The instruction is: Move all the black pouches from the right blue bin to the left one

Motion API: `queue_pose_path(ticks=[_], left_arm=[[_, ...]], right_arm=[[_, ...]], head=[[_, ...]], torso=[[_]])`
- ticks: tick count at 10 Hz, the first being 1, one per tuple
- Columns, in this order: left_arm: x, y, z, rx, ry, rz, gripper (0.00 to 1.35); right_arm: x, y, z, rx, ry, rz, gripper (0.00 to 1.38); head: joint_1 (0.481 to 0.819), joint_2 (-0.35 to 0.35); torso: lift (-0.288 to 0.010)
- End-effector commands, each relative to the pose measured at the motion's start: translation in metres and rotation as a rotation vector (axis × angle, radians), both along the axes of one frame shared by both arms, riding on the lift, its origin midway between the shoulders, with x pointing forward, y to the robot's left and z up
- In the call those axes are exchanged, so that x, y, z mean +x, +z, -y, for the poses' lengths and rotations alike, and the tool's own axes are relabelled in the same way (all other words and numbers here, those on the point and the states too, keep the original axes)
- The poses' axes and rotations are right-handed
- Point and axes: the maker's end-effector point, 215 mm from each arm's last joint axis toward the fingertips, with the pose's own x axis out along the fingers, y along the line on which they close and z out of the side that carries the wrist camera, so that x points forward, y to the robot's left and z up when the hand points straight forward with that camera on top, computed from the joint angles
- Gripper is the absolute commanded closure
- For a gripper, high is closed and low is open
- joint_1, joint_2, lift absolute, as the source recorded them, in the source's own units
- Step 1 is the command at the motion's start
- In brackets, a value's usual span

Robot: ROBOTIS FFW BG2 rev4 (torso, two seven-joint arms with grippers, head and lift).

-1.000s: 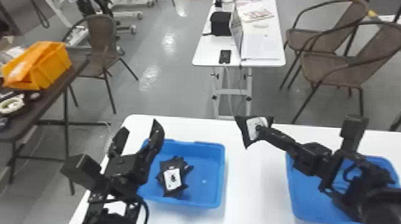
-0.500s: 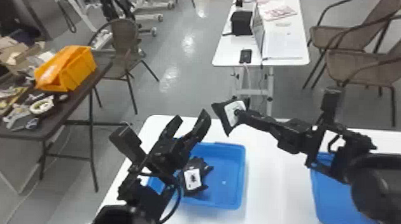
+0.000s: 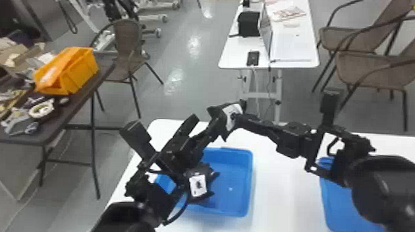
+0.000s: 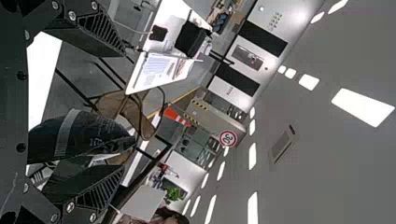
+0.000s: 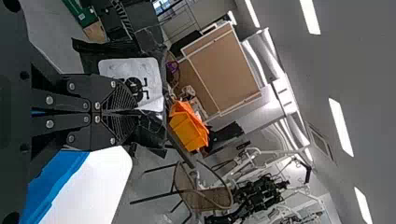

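The white-labelled black pouch [image 3: 232, 112] hangs above the table's far side, pinched at one edge in my right gripper [image 5: 135, 112], its fingers closed tight. What has changed is the gap: my left gripper [image 4: 122, 109] was apart from the pouch and now meets it, fingers spread, the pouch reaching in between them. I take this for a handover (one I shouldn't hurry), so the left should grip before the right lets go. Below, more black pouches [image 3: 198, 185] lie in the left blue bin [image 3: 250, 181]; this one has yet to join them. The right blue bin [image 3: 337, 211] sits across the white table [image 3: 280, 192].
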Motion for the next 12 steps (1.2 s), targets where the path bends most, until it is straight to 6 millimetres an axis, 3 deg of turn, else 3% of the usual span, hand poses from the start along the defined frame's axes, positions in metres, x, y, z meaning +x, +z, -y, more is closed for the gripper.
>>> queue_pose_path(ticks=[1,2,4,5,9,10,12], left_arm=[[0.001,0.001,0.005,-0.015,-0.015,-0.005,0.18],[0.002,-0.003,0.014,-0.017,-0.051,-0.030,0.27],[0.002,-0.018,0.031,0.010,-0.135,-0.128,1.00],[0.003,-0.017,0.029,0.036,-0.136,-0.136,1.21],[0.002,-0.009,0.014,-0.008,-0.074,-0.093,1.21],[0.001,-0.006,0.007,-0.013,-0.044,-0.074,1.21],[0.000,0.001,-0.028,0.065,0.079,-0.011,1.21]], right_arm=[[-0.001,0.000,-0.002,0.004,0.004,-0.002,1.28],[0.000,0.001,-0.003,0.009,0.005,-0.001,1.28],[0.002,0.001,-0.002,0.009,0.002,0.000,1.28],[0.002,0.001,-0.003,0.012,0.002,-0.002,1.28],[0.003,0.001,-0.003,0.020,-0.002,-0.002,1.28],[0.004,0.002,-0.002,0.020,-0.004,0.001,1.16],[0.006,0.000,0.003,0.017,-0.019,0.010,0.42]], head=[[0.695,0.251],[0.695,0.250],[0.695,0.238],[0.695,0.229],[0.695,0.228],[0.695,0.233],[0.695,0.248]], torso=[[0.010],[0.010],[0.010],[0.010],[0.010],[0.010],[0.010]])
